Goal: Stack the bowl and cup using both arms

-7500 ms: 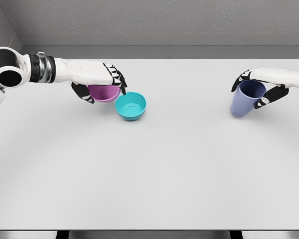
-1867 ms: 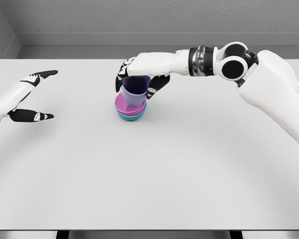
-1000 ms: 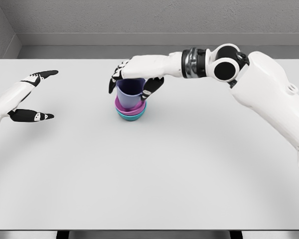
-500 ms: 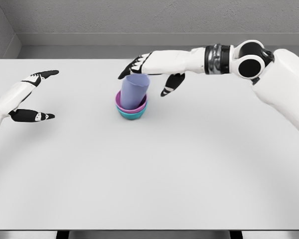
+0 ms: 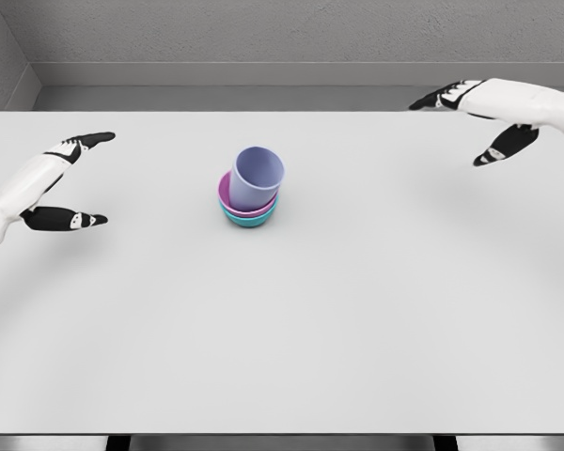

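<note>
A lavender cup (image 5: pixel 256 178) stands tilted toward the right inside a purple bowl (image 5: pixel 227 196), which is nested in a teal bowl (image 5: pixel 248 220) near the middle of the white table (image 5: pixel 282 319). My left hand (image 5: pixel 73 178) hovers open at the far left, well apart from the stack. Far off at the upper right, my right hand (image 5: pixel 465 122) is open with its fingers spread and holds nothing.
A grey wall runs behind the table's far edge. Nothing else stands on the table.
My right hand let go of the cup in the bowls and swung away to the upper right. The cup now leans in the purple bowl. The left hand stayed put.
</note>
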`<state>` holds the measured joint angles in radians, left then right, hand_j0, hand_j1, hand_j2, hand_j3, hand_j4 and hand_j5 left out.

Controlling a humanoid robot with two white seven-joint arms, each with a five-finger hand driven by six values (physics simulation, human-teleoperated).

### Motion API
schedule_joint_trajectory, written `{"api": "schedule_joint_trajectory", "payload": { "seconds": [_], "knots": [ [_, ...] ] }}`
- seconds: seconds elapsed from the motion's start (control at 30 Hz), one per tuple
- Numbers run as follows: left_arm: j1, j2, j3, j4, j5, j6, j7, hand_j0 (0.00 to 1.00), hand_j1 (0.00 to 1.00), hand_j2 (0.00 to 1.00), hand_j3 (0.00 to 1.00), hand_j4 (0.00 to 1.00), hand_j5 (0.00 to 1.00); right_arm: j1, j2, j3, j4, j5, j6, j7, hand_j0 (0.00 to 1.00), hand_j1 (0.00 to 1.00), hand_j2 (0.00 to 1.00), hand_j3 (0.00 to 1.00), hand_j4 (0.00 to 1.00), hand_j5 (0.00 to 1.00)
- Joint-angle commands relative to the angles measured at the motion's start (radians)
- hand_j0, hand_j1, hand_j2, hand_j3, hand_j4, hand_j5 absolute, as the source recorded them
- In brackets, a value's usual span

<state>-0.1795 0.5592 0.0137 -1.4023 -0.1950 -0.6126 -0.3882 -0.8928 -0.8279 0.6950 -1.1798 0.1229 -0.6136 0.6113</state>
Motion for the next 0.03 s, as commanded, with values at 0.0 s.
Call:
{"api": "schedule_joint_trajectory", "payload": {
  "seconds": [0.0],
  "knots": [
    [0.0,-0.001,0.0,-0.003,0.008,0.002,0.0,1.0,1.0,1.0,1.0,1.0,1.0,0.0,-0.002,-0.005,0.003,-0.006,0.003,0.0,1.0,1.0,1.0,1.0,1.0,1.0]
  ]
}}
